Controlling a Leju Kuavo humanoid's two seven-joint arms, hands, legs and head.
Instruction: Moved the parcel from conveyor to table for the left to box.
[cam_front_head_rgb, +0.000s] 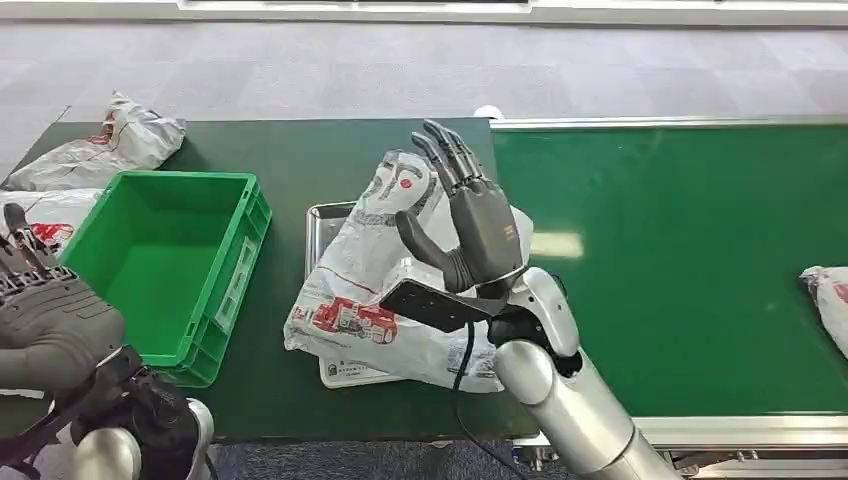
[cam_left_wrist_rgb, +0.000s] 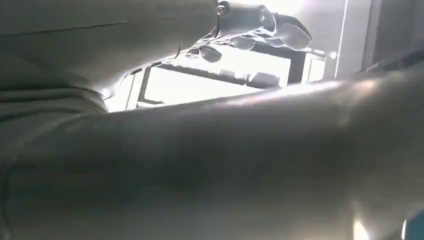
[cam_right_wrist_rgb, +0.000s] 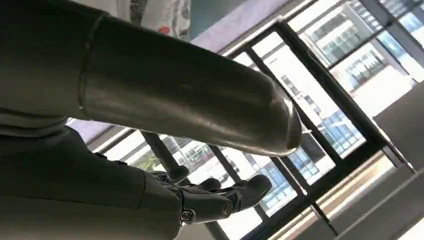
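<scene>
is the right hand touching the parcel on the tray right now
Cannot tell. In the head view the right hand, fingers spread and raised, overlaps the parcel on the tray, so neither contact nor gap shows plainly.

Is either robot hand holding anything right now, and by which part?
Nothing is held. The right robot hand is raised above the parcel with fingers apart. The left robot hand, near the green crate, shows nothing in it.
</scene>
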